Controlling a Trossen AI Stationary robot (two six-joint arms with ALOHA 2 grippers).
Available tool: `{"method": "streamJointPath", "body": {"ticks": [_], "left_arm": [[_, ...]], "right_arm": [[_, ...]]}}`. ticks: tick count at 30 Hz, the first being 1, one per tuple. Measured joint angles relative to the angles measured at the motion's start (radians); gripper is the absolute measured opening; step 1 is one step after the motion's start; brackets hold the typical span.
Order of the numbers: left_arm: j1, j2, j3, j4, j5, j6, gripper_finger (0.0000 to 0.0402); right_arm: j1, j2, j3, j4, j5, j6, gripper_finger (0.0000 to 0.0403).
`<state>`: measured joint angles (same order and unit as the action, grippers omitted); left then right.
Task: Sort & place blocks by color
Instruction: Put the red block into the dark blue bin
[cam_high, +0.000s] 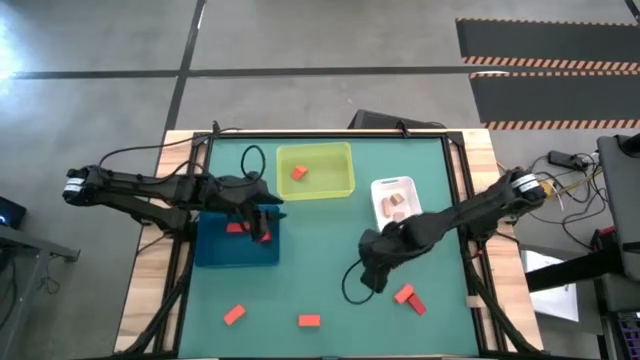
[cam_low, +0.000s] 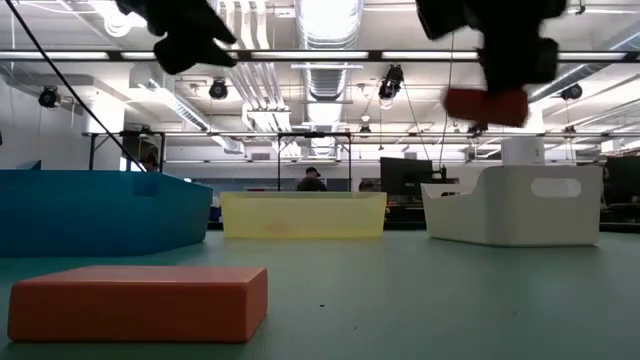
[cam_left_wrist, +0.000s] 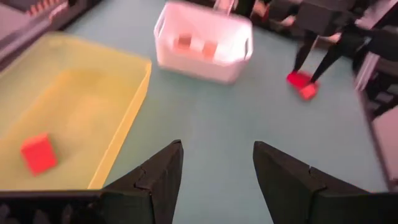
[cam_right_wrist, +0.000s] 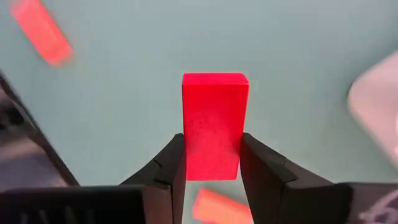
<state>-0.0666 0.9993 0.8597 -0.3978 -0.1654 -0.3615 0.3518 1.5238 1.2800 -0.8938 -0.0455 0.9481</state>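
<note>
Right of centre in the overhead frame, the right arm reaches in from the right edge, slanting down-left, and its gripper (cam_high: 374, 272) hangs above the green mat (cam_high: 330, 240). Its fingers are closed on a red block (cam_right_wrist: 213, 126), gripped by the two long sides, with the long axis lying crosswise to the fingers; in the level view that block (cam_low: 485, 105) hangs in the air at upper right. Two more red blocks (cam_high: 410, 297) lie on the mat just right of this gripper, and two others (cam_high: 235, 315) (cam_high: 309, 321) sit along the bottom. At centre left, the left arm stretches from the left edge, its gripper (cam_high: 262, 225) over the blue tray (cam_high: 215, 250), fingers (cam_left_wrist: 152, 180) partly open and holding nothing. Upper centre, the yellow tray (cam_high: 335, 185) holds one orange block (cam_high: 299, 172); the white tray (cam_high: 383, 186) beside it holds pale blocks (cam_high: 396, 203).
</note>
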Motion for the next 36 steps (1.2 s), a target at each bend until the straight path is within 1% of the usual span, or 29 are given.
{"method": "streamJointPath", "body": {"ticks": [3, 6, 10, 16, 23, 28, 31, 34, 36], "left_arm": [[0.000, 0.000, 0.000, 0.075, 0.003, 0.000, 0.0180], [0.000, 0.000, 0.000, 0.150, 0.003, 0.000, 0.0180], [0.000, 0.000, 0.000, 0.242, 0.004, 0.000, 0.0180], [0.000, 0.000, 0.000, 0.340, 0.025, -0.005, 0.0180], [-0.001, 0.000, 0.000, 0.382, 0.100, -0.056, 0.0180], [-0.001, 0.000, 0.000, 0.388, 0.121, -0.115, 0.0180], [-0.001, 0.001, 0.000, 0.409, 0.155, -0.133, 0.0180], [-0.001, 0.006, 0.000, 0.465, 0.201, -0.136, 0.0180], [-0.002, 0.011, 0.000, 0.498, 0.209, -0.157, 0.0180]], "right_arm": [[-0.021, -0.055, -0.002, 0.074, 0.096, 0.013, 0.0107], [-0.047, -0.105, -0.011, 0.176, 0.141, -0.003, 0.0108], [-0.080, -0.151, -0.037, 0.335, 0.152, -0.069, 0.0108], [-0.119, -0.176, -0.076, 0.578, 0.154, -0.214, 0.0108], [-0.147, -0.174, -0.157, 0.970, 0.153, -0.341, 0.0108], [-0.167, -0.174, -0.222, 1.216, 0.151, -0.387, 0.0108], [-0.176, -0.174, -0.249, 1.296, 0.151, -0.393, 0.0108], [-0.180, -0.174, -0.268, 1.339, 0.153, -0.400, 0.0109], [-0.181, -0.174, -0.270, 1.349, 0.151, -0.400, 0.0109]]}}
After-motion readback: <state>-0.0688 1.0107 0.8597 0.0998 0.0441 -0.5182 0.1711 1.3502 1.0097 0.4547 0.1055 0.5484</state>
